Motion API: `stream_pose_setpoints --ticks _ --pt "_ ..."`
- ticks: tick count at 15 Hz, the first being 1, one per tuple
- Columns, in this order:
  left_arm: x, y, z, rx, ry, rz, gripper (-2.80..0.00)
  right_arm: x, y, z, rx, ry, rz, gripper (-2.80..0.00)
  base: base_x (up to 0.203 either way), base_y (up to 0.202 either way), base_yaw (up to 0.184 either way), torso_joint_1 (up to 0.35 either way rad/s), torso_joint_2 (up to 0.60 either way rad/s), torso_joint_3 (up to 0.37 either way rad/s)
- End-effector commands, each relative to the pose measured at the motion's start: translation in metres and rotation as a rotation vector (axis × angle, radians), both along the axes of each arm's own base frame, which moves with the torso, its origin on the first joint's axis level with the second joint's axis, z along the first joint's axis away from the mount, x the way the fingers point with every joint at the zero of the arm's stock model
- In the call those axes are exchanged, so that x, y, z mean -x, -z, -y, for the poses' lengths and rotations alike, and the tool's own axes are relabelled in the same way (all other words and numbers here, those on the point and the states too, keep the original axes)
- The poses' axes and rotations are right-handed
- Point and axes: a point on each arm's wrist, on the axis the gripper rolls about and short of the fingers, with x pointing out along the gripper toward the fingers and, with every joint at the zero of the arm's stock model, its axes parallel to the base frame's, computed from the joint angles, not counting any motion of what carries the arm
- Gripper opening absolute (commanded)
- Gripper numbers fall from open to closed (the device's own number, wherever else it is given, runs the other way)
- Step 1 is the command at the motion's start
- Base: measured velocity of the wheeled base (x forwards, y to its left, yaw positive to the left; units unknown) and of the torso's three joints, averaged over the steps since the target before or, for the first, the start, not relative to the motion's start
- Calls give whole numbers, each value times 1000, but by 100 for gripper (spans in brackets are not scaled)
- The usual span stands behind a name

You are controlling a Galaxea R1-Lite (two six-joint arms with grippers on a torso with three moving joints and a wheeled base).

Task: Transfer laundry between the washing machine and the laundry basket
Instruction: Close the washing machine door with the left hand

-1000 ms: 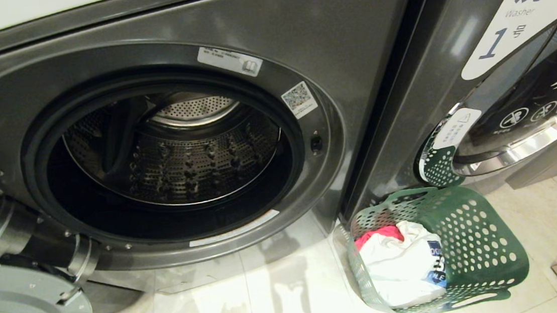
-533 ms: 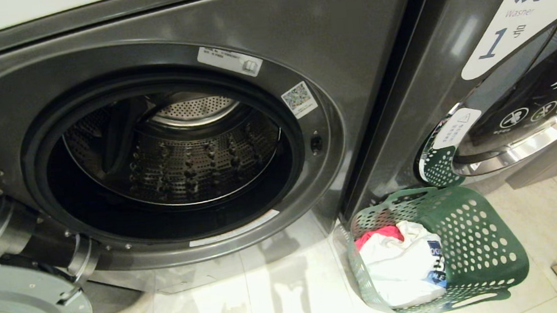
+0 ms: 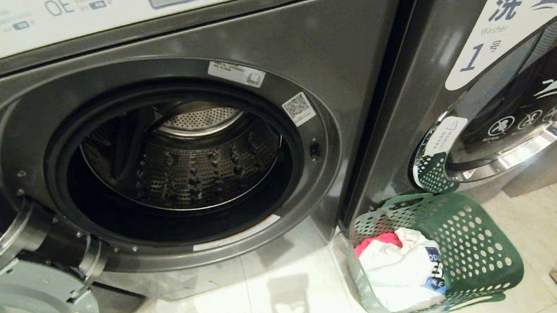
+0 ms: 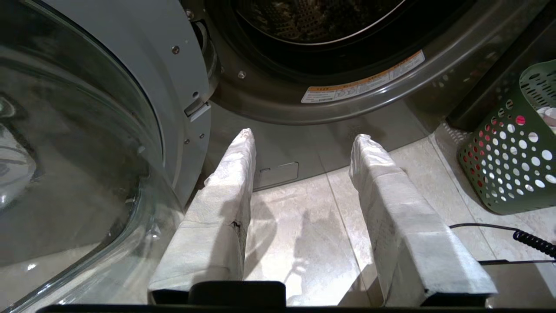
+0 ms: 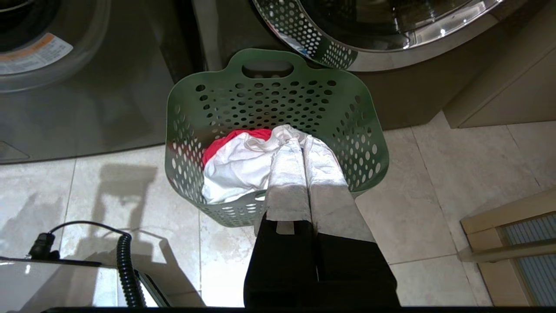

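Laundry (image 3: 399, 272), white over red, sits in the green basket (image 3: 472, 240) on the floor beside the washing machine (image 3: 182, 155), whose door (image 3: 24, 310) hangs open.

Left wrist: left gripper (image 4: 302, 135) hovers empty, fingers apart, over bare tile by the door's edge.

Right wrist: right gripper (image 5: 302, 141) hangs pinched together above the basket's near rim.

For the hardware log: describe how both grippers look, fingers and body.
Left gripper: two long flat fingers wrapped in white cloth-like tape, on a black base. Right gripper: the same white-wrapped fingers on a black body. A black coiled cable runs beside it.
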Motion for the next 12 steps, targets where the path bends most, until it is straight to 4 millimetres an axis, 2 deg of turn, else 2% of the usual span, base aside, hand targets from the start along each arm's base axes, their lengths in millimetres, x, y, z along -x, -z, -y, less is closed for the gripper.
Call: stream_pose_setpoints --ticks 1,12 --pt "0 0 0 -1 2 -1 -280 0 0 0 4 -1 -3 -280 0 0 0 2 -2 206" --pt "0 0 0 -1 0 -1 -280 0 0 0 1 0 -3 -280 0 0 0 2 2 203"
